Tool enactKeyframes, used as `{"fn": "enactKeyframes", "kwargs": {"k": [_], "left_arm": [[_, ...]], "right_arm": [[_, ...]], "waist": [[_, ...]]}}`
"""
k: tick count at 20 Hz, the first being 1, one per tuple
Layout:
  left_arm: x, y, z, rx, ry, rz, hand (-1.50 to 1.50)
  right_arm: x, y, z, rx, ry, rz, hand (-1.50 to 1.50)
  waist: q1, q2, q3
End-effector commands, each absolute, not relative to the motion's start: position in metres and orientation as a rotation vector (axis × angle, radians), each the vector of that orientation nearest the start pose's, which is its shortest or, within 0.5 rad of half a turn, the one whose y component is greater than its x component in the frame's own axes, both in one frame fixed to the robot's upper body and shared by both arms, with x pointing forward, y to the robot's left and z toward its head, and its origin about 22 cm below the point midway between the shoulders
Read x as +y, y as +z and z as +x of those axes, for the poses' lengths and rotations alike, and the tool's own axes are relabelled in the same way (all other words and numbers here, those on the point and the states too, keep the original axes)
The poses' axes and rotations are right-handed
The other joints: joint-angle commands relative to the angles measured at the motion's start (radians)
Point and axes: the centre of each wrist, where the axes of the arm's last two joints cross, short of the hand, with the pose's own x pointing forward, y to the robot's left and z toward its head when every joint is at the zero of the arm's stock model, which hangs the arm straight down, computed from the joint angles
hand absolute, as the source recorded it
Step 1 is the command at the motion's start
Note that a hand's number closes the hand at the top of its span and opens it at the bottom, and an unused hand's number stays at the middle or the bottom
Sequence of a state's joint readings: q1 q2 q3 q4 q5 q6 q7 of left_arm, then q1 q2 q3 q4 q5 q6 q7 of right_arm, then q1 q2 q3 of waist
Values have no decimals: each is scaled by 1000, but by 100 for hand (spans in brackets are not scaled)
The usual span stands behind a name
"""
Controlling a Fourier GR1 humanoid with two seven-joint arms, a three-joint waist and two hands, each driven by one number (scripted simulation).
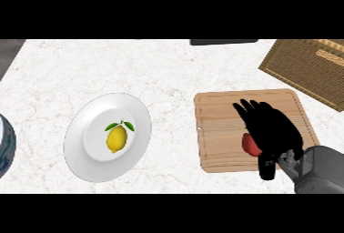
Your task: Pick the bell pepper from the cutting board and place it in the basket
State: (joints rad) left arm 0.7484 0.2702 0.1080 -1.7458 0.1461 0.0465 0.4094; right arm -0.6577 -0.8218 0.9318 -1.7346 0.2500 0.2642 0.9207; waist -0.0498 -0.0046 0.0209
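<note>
White marble counter carries a wicker basket at far right, a wooden cutting board and a plate. The right hand, angled in from the lower right, spreads its straight fingers low over the red bell pepper, which lies on the board; contact unclear. A lemon lies on the plate.

black robot hand on a boxy grey forearm.

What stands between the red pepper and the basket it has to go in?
Nothing visible. The pepper lies on the cutting board, partly under the right hand. The basket sits beyond the board's far right corner, with only bare counter between.
</note>
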Motion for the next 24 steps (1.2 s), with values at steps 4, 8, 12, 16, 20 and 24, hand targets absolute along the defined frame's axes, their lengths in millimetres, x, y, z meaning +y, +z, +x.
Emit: {"fn": "enactKeyframes", "kwargs": {"k": [4,8,12,16,20,24], "left_arm": [[316,-16,114,-981,56,213,0],[304,-20,112,-974,54,202,0],[312,-15,122,-984,34,222,0],[311,-14,122,-994,57,223,0],[305,-18,123,-979,40,214,0],[309,-18,124,-992,35,214,0]], "right_arm": [[-182,96,265,-772,1535,-899,-150],[-190,94,270,-776,1520,-911,-150],[-182,85,272,-797,1528,-910,-150],[-181,72,267,-781,1537,-907,-150],[-184,73,265,-824,1604,-934,150],[-184,71,266,-845,1664,-989,150]], "waist": [[-22,7,-24],[-19,7,-23],[-18,12,-23],[-17,9,-23],[-19,8,-23],[-15,6,-24]]}}
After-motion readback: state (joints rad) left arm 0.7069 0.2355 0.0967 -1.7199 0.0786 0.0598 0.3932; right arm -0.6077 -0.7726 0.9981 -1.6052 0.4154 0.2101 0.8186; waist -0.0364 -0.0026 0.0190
